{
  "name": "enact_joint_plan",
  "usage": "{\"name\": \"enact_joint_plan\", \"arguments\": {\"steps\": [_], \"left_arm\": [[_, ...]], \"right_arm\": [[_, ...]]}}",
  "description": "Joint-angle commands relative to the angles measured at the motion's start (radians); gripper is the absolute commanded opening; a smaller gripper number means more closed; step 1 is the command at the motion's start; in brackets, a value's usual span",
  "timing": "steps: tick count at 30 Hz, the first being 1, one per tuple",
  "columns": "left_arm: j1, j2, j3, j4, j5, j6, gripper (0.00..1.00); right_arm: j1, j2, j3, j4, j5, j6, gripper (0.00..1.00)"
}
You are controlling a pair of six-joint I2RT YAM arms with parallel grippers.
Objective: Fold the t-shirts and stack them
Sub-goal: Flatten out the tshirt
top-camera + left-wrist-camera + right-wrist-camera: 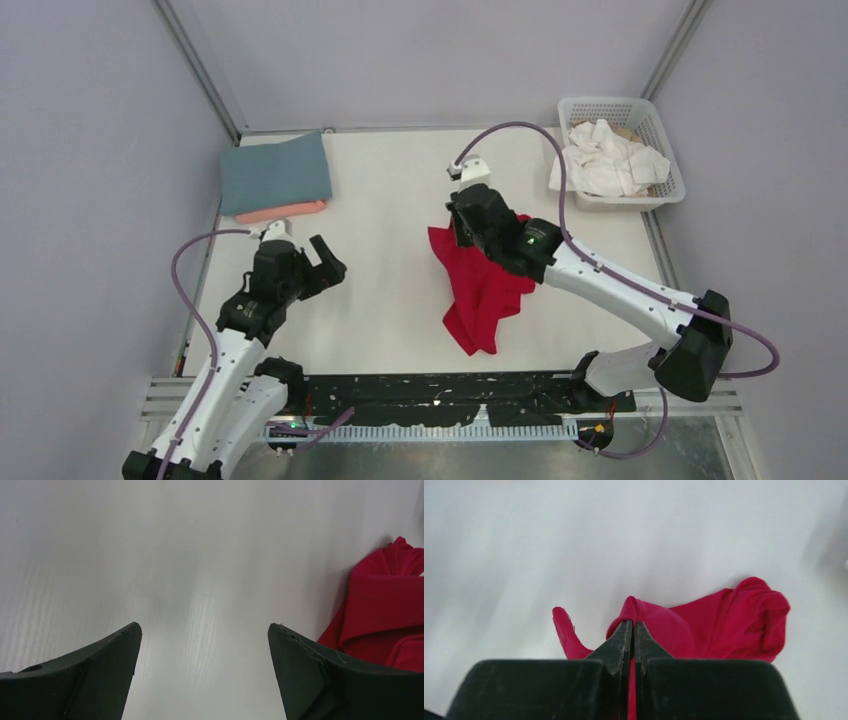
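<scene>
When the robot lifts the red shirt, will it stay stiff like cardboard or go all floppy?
Probably floppy: the red shirt lies crumpled in soft folds on the table. It would likely dangle from the small fold that the right hand pinches. It is probably light too, since it looks like thin cloth.

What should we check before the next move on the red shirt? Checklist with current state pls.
1. Right hand shut on red shirt: ok, cloth is pinched in it.
2. Left hand open and empty: ok.
3. Left hand apart from the red shirt: ok, the shirt lies off to its right.
4. Red shirt spread flat: not ok, bunched up.
5. Which part of the red shirt is pinched: cannot tell.
6. Blue shirt folded and lying on pink shirt, far left: ok.
</scene>
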Motion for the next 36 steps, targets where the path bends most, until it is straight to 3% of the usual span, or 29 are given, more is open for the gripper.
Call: {"name": "enact_joint_plan", "arguments": {"steps": [1, 4, 7, 13, 20, 26, 33, 36], "left_arm": [[-0.002, 0.054, -0.014, 0.174, 0.206, 0.002, 0.99], [-0.058, 0.141, -0.053, 0.312, 0.368, -0.022, 0.99], [-0.211, 0.281, -0.021, 0.336, 0.374, -0.002, 0.99], [-0.527, 0.612, 0.167, 0.331, 0.304, -0.037, 0.96], [-0.72, 0.92, 0.391, 0.235, 0.134, -0.118, 0.86], [-0.764, 1.085, 0.484, 0.184, 0.093, -0.174, 0.67], [-0.788, 1.176, 0.563, 0.116, 0.013, -0.202, 0.41], [-0.81, 1.258, 0.663, 0.017, -0.027, -0.209, 0.18]], "right_arm": [[-0.121, -0.105, 0.006, 0.002, 0.044, -0.017, 0.06], [-0.211, -0.218, -0.065, -0.061, 0.05, 0.005, 0.05], [-0.31, -0.311, -0.162, -0.107, 0.085, 0.01, 0.05], [-0.486, -0.419, -0.299, -0.189, 0.104, 0.012, 0.05], [-0.554, -0.456, -0.359, -0.158, 0.002, 0.039, 0.05], [-0.555, -0.457, -0.372, -0.143, -0.032, 0.038, 0.05], [-0.554, -0.471, -0.377, -0.132, -0.049, 0.035, 0.05], [-0.555, -0.479, -0.377, -0.129, -0.033, 0.034, 0.05]]}}
